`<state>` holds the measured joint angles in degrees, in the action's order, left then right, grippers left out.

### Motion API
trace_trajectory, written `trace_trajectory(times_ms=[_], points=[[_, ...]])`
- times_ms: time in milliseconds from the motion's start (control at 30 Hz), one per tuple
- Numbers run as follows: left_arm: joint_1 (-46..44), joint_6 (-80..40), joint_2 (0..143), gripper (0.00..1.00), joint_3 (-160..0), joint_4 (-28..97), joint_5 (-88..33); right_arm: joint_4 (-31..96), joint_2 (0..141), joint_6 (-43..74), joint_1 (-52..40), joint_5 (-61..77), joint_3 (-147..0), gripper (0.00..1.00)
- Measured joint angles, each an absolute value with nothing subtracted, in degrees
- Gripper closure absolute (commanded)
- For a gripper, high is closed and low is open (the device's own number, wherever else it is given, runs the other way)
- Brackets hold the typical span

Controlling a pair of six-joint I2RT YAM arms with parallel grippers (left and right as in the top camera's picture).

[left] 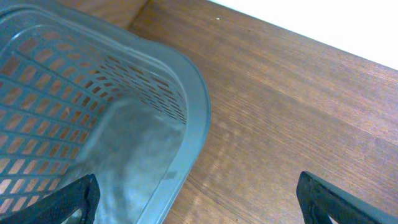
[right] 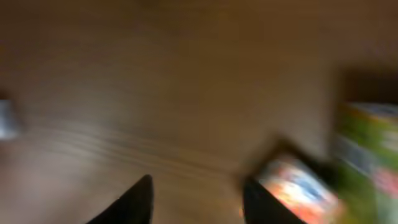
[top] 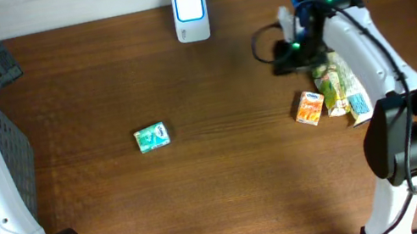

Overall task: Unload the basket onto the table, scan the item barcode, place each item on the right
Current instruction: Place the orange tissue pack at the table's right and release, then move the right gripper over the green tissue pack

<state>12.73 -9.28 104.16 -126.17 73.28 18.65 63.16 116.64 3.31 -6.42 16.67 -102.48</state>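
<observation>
Seemingly empty, the right hand hovers with fingers parted toward the tabletop's far right corner, just beyond the small orange carton lying beside green packets; that carton looks light, stiff-sided yet crushable, best pinched across its narrow sides, barcode uncovered.

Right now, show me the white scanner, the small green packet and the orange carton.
white box-shaped scanner (top: 190,14): overhead view, middle of its front face.
small green packet (top: 152,137): overhead view, centre of its top face.
small orange carton (top: 308,107): overhead view, centre of its printed face.
</observation>
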Motion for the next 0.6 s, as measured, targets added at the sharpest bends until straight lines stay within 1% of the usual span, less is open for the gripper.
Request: trace_trajectory(times_ms=[100,167,233,333,600], points=[[12.73,-9.26,104.16,0.01,-126.17,73.25,18.65,58.37,116.64,4.32,-11.81,23.22,-102.54,0.5],[12.73,-9.26,104.16,0.01,-126.17,73.25,18.63,55.86,116.64,4.51,-14.85,24.75,-102.43,0.5],[12.73,-9.26,104.16,0.01,-126.17,73.25,18.65,53.84,116.64,4.58,-17.08,25.21,-102.08,0.46],[12.73,-9.28,104.16,0.01,-126.17,73.25,18.65,50.98,116.88,4.71,-21.71,25.63,-101.93,0.45],[12.73,-9.28,104.16,0.01,-126.17,73.25,18.65,41.08,124.42,4.73,-33.15,25.58,-101.78,0.45]])
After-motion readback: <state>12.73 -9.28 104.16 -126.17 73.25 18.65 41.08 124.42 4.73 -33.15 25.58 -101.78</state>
